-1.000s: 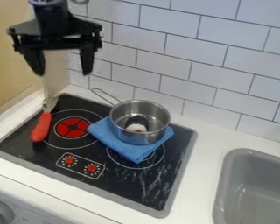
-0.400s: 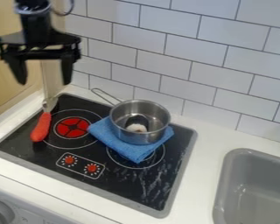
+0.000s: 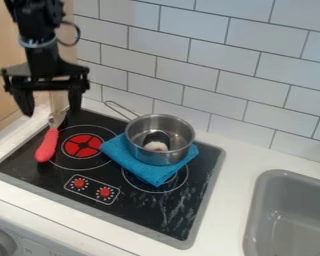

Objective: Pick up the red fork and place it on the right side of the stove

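The gripper (image 3: 52, 111) hangs at the upper left with its two fingers spread wide and nothing between them. It is above the far left part of the black stove (image 3: 148, 209). Below it, the red-handled fork (image 3: 47, 145) lies along the stove's left side, its handle toward the front and its metal end toward the back wall. The metal end is partly hidden, so its shape is hard to tell.
A metal pot (image 3: 161, 157) with a dark and white item inside stands on a folded blue cloth (image 3: 131, 163), right of the fork. A grey sink (image 3: 256, 200) lies at the right. The tiled wall (image 3: 189, 65) runs behind, and a wooden panel rises at the left.
The gripper first moved left and then came down toward the stove's back left corner, its fingers spread throughout. Fork, pot and cloth have stayed in place.
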Controlling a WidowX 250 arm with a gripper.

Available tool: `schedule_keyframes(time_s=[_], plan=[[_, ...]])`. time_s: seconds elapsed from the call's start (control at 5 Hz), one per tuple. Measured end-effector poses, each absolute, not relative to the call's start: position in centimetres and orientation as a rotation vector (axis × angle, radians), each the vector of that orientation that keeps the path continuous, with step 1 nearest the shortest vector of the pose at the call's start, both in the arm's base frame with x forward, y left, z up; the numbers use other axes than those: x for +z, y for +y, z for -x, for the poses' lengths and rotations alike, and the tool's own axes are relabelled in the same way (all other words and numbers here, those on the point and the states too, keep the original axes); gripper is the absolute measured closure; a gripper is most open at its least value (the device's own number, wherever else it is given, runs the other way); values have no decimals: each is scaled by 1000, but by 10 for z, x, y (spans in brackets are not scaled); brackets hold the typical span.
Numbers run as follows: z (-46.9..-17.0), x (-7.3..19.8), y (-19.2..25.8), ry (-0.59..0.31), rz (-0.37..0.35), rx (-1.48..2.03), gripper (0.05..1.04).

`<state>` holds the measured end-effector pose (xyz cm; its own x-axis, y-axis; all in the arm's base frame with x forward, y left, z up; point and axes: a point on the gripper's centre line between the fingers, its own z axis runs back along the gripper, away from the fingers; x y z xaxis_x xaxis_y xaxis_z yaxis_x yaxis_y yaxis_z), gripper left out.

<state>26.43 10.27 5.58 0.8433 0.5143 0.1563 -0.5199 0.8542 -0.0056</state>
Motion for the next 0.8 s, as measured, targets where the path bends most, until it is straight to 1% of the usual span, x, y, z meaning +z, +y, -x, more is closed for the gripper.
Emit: schedule_keyframes(time_s=[0.4, 0.8], plan=[[-259, 25, 117, -97, -26, 573, 85], [-255, 3, 115, -41, -2, 566, 85]])
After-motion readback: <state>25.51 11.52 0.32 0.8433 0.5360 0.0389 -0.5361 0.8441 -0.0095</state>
